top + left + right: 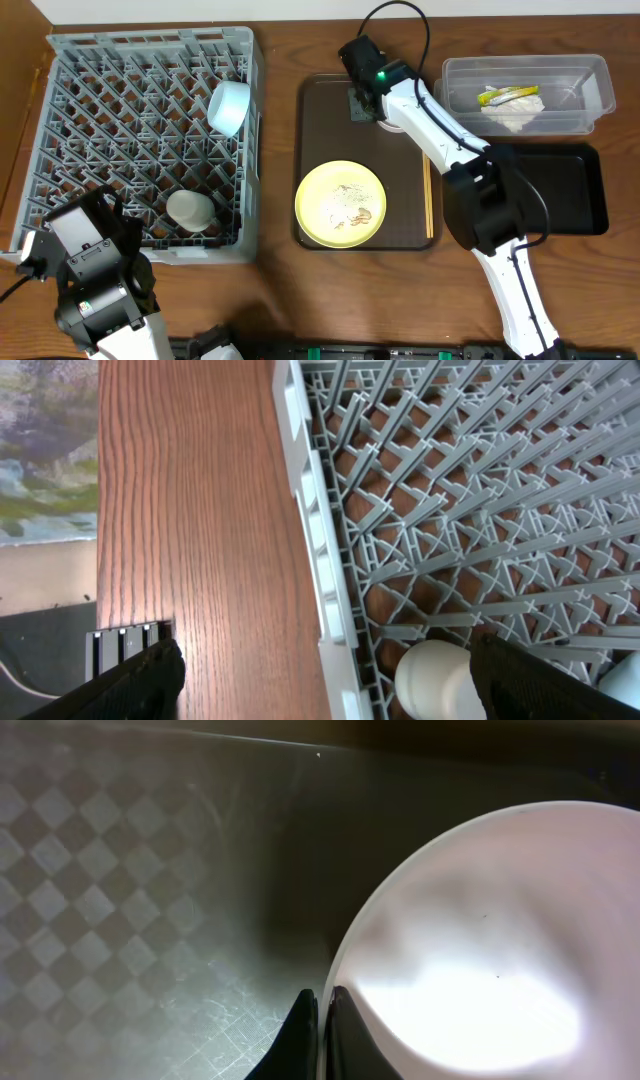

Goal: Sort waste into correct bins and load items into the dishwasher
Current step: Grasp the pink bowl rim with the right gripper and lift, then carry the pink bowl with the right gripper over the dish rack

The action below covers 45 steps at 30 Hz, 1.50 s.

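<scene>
Rack part-loaded, plate and chopsticks not yet in

The grey dish rack (pixel 120 130) holds the light blue bowl (pixel 228 107), tipped on its side, and the small white cup (pixel 190 210). The pale yellow plate (pixel 341 204) lies flat with beige scraps (pixel 352 206) on it, chopsticks (pixel 429 195) near. The napkin (pixel 515 117) and yellow-green wrapper (pixel 503 95) lie in the clear tub (pixel 455 75), beside the black tray (pixel 565 190). The right tool (pixel 322 1020) pinches the pinkish-white bowl (pixel 480 950) by its rim.

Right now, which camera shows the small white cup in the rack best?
Overhead: the whole small white cup shows, sitting in the grey dish rack near one wall. The left wrist view catches only part of it at the frame's bottom edge. The right wrist view shows none of it.
</scene>
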Available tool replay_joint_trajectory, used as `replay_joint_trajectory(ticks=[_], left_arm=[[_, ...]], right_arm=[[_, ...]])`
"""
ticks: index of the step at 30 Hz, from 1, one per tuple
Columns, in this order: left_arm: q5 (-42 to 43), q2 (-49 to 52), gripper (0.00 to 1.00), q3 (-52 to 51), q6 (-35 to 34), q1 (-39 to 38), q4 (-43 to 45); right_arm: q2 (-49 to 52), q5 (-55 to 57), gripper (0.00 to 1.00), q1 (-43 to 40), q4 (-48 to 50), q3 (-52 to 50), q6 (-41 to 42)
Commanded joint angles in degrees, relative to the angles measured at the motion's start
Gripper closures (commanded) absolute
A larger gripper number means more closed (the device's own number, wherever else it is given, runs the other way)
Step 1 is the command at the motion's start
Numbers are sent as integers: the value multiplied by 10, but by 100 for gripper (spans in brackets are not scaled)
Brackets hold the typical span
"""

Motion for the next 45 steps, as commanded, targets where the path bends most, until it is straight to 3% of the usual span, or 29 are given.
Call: replay_joint_trajectory(ticks=[1, 9, 16, 19, 27, 35, 45], left_arm=[[-18, 0, 7, 13, -7, 3, -9], [-18, 0, 7, 13, -7, 3, -18], [-18, 0, 7, 13, -7, 3, -18], [-18, 0, 7, 13, -7, 3, -18], [-18, 0, 7, 13, -7, 3, -18], [-18, 0, 6, 13, -7, 3, -18], [-18, 0, 7, 13, -7, 3, -18]], right_arm=[[-2, -12, 99, 6, -1, 1, 0], [-80, -126, 99, 8, 2, 3, -13], [-146, -451, 99, 23, 94, 3, -41], [-141, -530, 99, 43, 163, 3, -6], [-96, -584, 99, 124, 399, 2, 150], [-32, -553, 99, 193, 660, 2, 311], [52, -451, 99, 218, 766, 2, 442]])
